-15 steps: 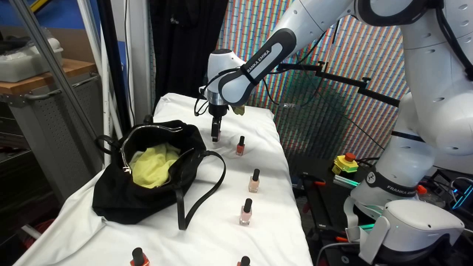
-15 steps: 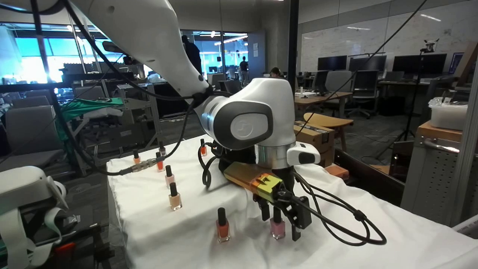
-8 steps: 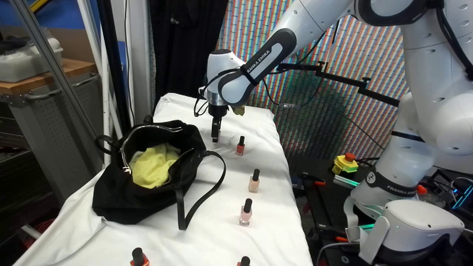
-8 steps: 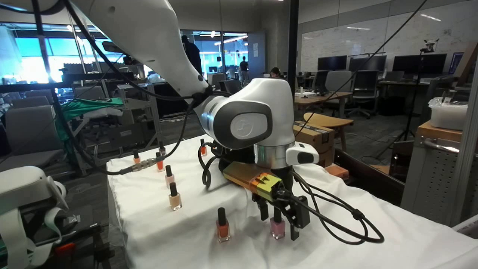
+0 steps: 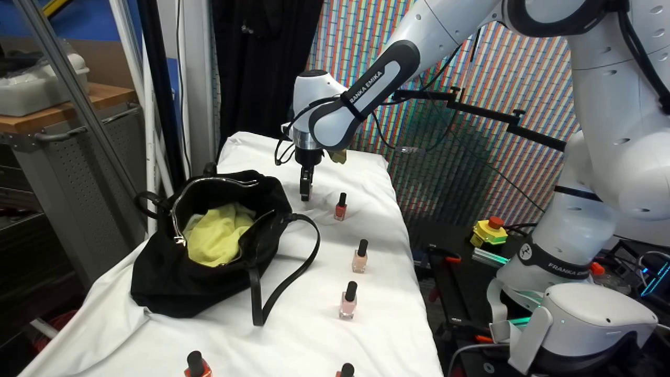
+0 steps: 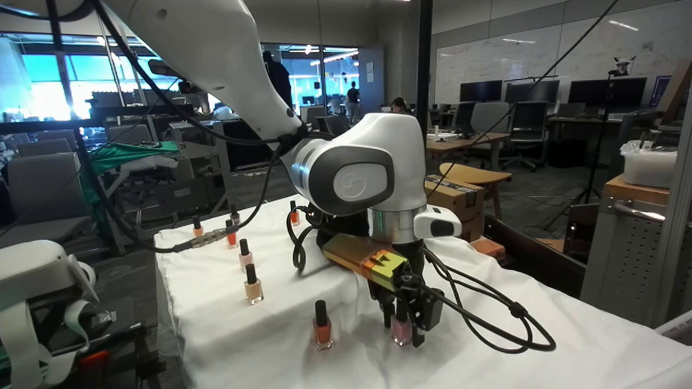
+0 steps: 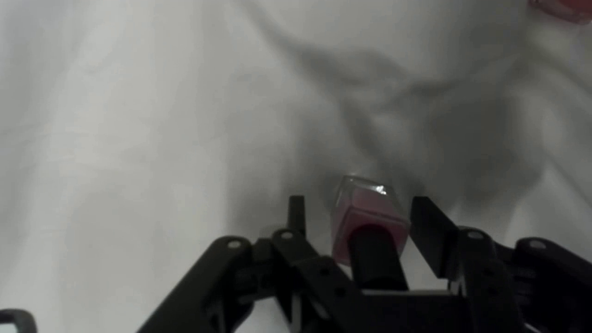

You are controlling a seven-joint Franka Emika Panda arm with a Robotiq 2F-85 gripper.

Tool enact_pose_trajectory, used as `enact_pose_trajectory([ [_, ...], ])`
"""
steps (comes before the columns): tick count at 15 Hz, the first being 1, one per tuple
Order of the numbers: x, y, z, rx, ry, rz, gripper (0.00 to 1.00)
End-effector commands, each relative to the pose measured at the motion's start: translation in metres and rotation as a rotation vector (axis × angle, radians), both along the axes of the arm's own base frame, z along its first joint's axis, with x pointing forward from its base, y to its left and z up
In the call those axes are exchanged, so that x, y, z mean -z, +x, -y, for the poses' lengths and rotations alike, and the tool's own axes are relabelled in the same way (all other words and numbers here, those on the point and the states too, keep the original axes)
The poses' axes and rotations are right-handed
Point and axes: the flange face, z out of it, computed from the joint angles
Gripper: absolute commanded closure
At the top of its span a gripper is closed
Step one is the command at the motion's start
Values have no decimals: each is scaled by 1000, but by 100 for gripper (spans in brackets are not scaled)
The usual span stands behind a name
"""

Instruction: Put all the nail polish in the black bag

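The arm holds its earlier pose; on the white cloth the black bag sits unmoved. The fingers now stand closer together than before, still parted, either side of the upright pink nail polish, a gap visible along one flank: a grasp appears to be forming, bagging not yet done.

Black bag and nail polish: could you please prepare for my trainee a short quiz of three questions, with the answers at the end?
1. Fill in: the fabric showing inside the black bag is ____ in colour.
2. What colour is the nail polish bottle between the fingers of the end effector? A green; B pink; C blue.
3. True or false: the black bag is zipped shut.
Key: 1 yellow-green; 2 B; 3 false.
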Motion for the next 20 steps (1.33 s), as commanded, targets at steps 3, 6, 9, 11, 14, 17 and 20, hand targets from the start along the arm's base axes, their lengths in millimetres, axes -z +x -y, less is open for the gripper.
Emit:
enact_pose_trajectory([
  [3, 1, 0, -2, -3, -4, -5, 76],
  [6, -4, -1, -7, -20, -7, -20, 84],
  [9, -17, -8, -16, -65, -14, -48, 84],
  [11, -31, -15, -24, -105, -38, -65, 84],
  [14, -57, -25, -39, -157, -78, -84, 84],
  [17, -93, -38, -68, -227, -129, -82, 84],
  [20, -129, -49, -109, -308, -186, -52, 84],
])
